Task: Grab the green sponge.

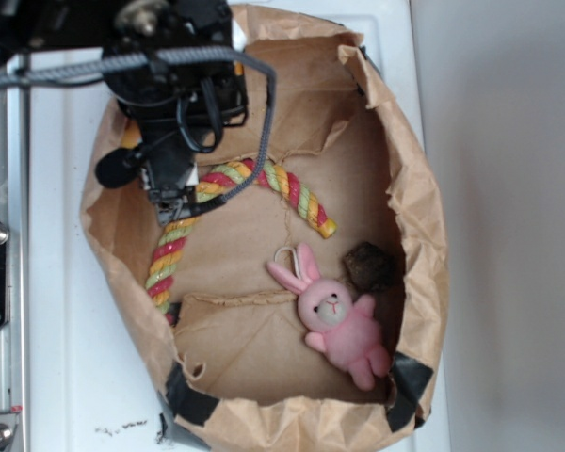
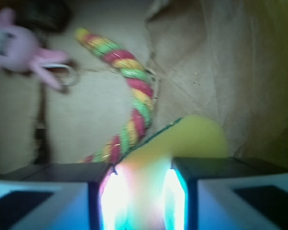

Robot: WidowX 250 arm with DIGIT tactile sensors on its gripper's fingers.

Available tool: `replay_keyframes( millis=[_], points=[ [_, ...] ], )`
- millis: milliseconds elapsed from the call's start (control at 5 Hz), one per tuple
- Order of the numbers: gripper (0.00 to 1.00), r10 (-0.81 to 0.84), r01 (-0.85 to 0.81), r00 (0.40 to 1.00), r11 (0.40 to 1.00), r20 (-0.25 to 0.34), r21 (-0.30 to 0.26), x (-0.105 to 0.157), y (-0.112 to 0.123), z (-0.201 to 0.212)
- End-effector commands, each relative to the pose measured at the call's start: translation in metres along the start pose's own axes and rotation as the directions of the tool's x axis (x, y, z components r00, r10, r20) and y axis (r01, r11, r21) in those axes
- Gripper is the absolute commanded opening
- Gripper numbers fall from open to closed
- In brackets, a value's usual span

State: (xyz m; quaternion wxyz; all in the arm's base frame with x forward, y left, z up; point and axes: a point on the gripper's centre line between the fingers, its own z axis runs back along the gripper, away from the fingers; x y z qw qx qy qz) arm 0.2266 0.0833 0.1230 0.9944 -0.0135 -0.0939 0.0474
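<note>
The robot arm (image 1: 174, 89) is built of black, blocky housings, with a grey braided cable (image 1: 122, 61) running across its top and thin black wires (image 1: 196, 121) looping down its front. A rounded black knob (image 1: 119, 168) juts from its left side, and a metallic round fitting (image 1: 143, 14) sits on top. In the wrist view the gripper (image 2: 143, 194) shows two black-edged fingers (image 2: 53, 196) with pale blue-white faces, whose inner pads glow white, cyan and pink.
</note>
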Motion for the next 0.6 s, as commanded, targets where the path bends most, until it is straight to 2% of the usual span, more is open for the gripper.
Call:
replay_keyframes(
  millis=[0, 400],
  points=[
    [0.0, -0.026, 0.025, 0.995, 1.0, 0.092, 0.006, 0.0056, -0.0003, 0.0462],
    [0.0, -0.034, 0.034, 0.996, 0.999, 0.079, 0.001, 0.008, -0.0021, 0.0405]
  ],
)
